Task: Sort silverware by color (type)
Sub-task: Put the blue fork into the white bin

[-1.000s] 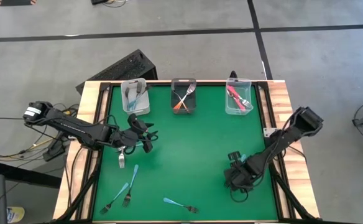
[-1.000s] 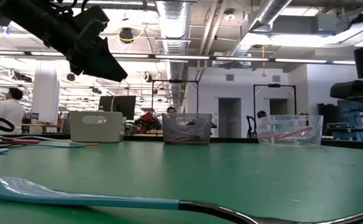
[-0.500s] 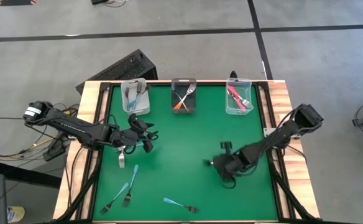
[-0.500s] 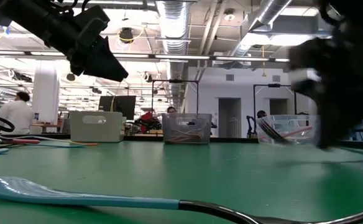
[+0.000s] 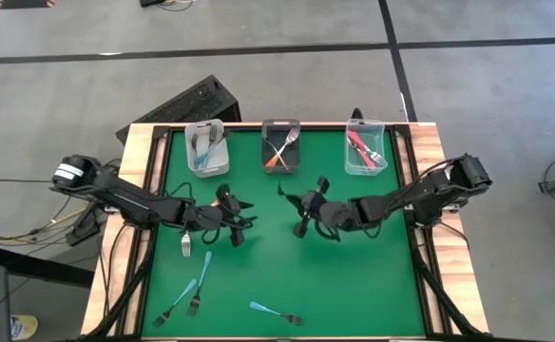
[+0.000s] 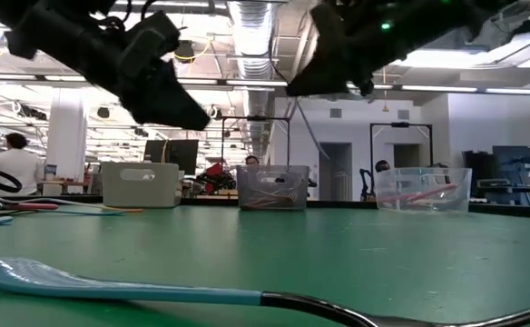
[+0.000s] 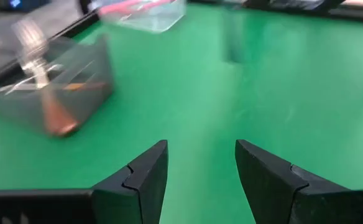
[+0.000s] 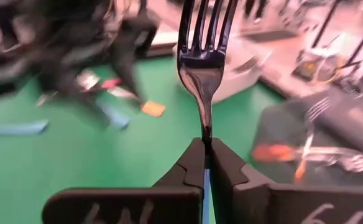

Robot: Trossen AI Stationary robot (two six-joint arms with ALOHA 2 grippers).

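We see a fork [image 8: 204, 59] with glossy polished metal tines and a slim light-blue plastic handle pinched in the right hand [image 8: 205, 163], whose fingers [image 8: 232, 177] look like matt black plastic. The desk [image 5: 258, 275] wears a smooth matt green mat framed in pale wood. One bin [image 5: 365, 152] is clear glossy plastic.
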